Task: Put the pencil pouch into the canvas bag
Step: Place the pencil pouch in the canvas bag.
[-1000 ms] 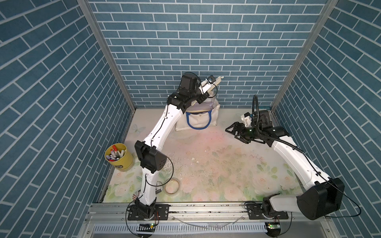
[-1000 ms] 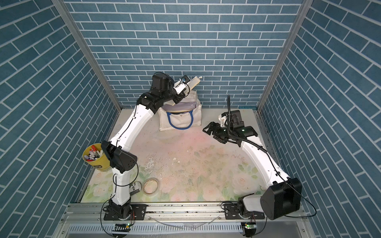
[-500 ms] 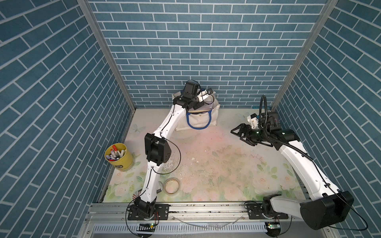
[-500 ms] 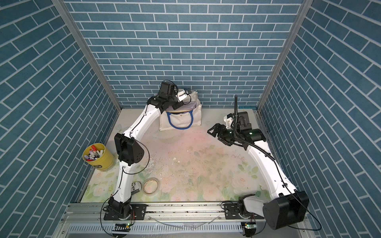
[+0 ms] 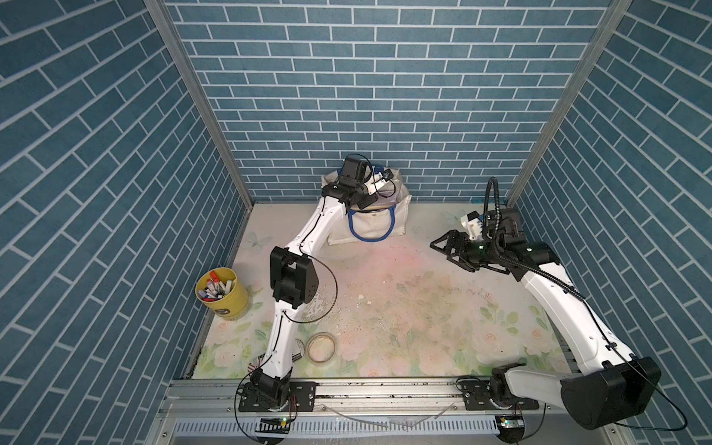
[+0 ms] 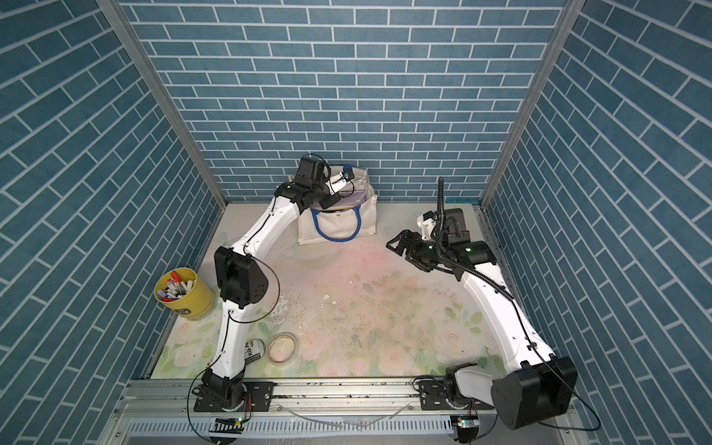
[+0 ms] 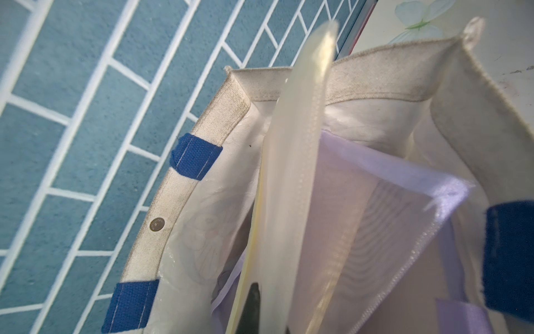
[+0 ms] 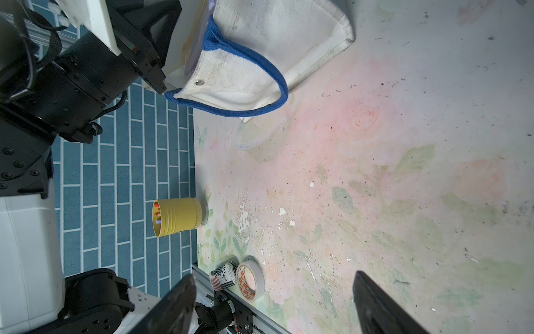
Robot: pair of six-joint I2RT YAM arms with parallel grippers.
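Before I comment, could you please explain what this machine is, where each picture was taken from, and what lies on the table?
These are two robot arms fixed to a rail at the front of the table, each ending in a two-fingered tool. Two pictures look down on the whole scene from above; the other two come from cameras on the arms' wrists. The left tool is at the mouth of the canvas bag, and its wrist camera looks in at the cream-white pencil pouch in the opening. Whether that tool grips the pouch I cannot tell. The right tool hangs open and empty above the table. Also on the table: a yellow cup of markers and a roll of tape.
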